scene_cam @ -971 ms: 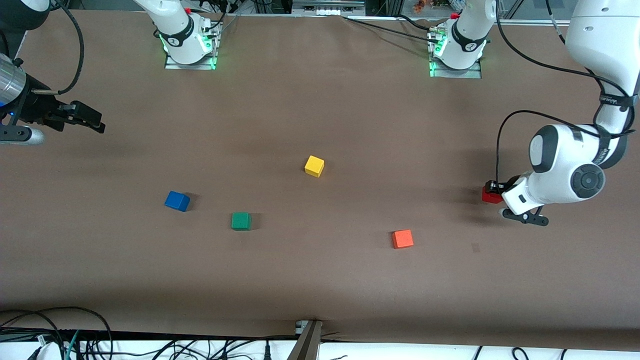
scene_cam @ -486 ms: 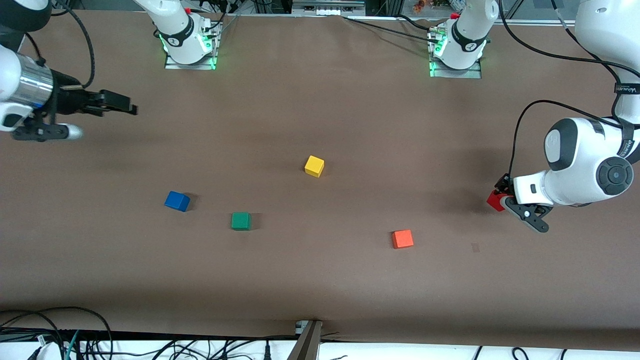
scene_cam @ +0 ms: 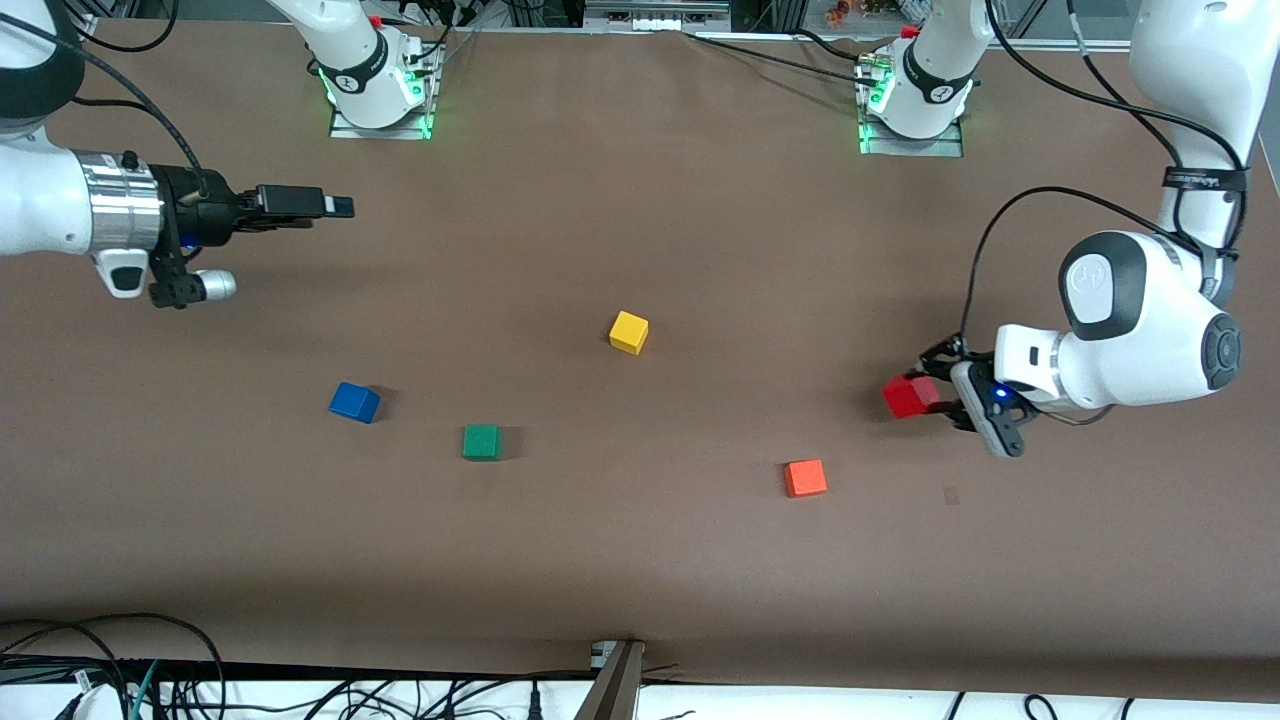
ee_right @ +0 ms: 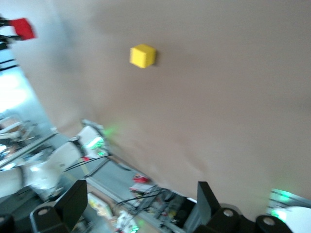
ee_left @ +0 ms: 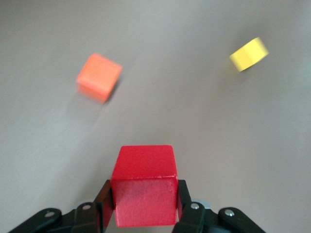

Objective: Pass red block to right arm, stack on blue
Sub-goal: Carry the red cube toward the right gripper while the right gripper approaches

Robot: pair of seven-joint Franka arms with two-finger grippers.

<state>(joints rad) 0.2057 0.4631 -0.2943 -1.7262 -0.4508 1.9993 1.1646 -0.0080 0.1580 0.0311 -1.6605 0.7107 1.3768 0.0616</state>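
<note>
Left claw [scene_cam: 932,398] clamped on the small deep-red cube [scene_cam: 908,396], fingers pressed on two opposite faces per the left wrist view [ee_left: 144,192]. Cube is held up over the brown bench [scene_cam: 640,560] at the left arm's end, near the small orange cube [scene_cam: 805,477]. Right claw [scene_cam: 340,206] hangs over the bench at the right arm's end, fingers spread apart in its wrist view [ee_right: 138,206], holding nothing. Small bright-blue cube [scene_cam: 354,402] sits on the bench beside the small green cube [scene_cam: 482,441]; small yellow cube [scene_cam: 629,331] mid-bench.
</note>
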